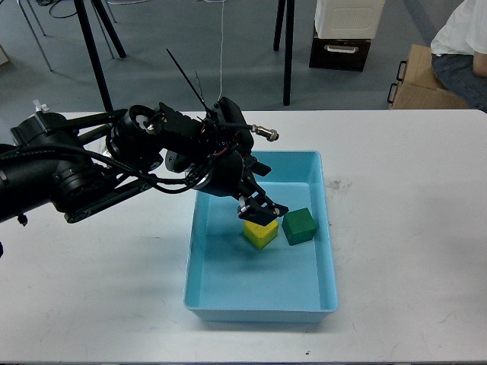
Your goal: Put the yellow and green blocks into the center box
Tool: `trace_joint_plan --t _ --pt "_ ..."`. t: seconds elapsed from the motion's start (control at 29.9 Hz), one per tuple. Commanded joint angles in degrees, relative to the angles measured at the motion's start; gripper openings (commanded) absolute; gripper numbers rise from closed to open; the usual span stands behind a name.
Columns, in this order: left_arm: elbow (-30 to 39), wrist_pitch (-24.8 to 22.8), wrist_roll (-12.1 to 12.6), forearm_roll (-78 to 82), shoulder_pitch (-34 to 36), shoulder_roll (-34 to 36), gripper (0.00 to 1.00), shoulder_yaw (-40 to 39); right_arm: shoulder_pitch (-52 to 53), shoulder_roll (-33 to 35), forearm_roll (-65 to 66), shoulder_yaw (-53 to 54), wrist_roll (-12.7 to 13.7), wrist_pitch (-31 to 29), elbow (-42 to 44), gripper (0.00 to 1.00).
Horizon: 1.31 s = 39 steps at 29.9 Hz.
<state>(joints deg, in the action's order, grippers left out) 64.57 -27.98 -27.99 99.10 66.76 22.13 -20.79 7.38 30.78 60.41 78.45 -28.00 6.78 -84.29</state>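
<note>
- My left fingers [261, 213] are up over the center box [199, 228], hovering above the yellow block [261, 233] and open.
- The yellow block sits on the box floor, roughly mid-box, a bit toward the far wall.
- The green block [299, 226] is also in the box, just beside the yellow one on its right, tilted a little, and my fingers aren't touching it.
- The light-blue box rests on the white tabletop [411, 228], about in the middle.
- My left arm [91, 171] reaches in from the left edge, over the tabletop.
- Can't see my right arm at all.
</note>
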Motion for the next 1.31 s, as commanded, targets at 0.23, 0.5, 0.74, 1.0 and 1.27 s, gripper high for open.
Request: trace_joint_plan --t 0.23,0.5,0.74,1.0,1.27 --pt "4.59 -0.02 -0.01 -23.49 -24.37 1.60 0.98 -32.10 7.56 -3.62 -19.96 -4.44 4.17 -6.07 -0.08 0.98" --pt "11.19 17.67 0.74 -49.66 -39.15 0.11 0.99 -34.67 8.44 -10.29 -37.53 -4.27 10.41 -15.65 -0.26 0.99" --pt "12.60 28.07 4.08 -74.02 -46.79 -3.23 1.00 -40.46 4.40 -17.15 -42.74 -1.99 16.13 -15.66 -0.26 0.99" --pt "21.02 24.22 7.16 -84.06 -61.64 -10.95 1.00 -46.18 -4.29 -22.87 -57.05 2.06 20.79 -19.95 -0.43 0.99" --pt "25.78 17.00 9.44 -90.39 -71.41 -16.32 1.00 -45.74 -10.36 -23.39 -65.41 3.47 22.46 -22.33 -2.54 0.99"
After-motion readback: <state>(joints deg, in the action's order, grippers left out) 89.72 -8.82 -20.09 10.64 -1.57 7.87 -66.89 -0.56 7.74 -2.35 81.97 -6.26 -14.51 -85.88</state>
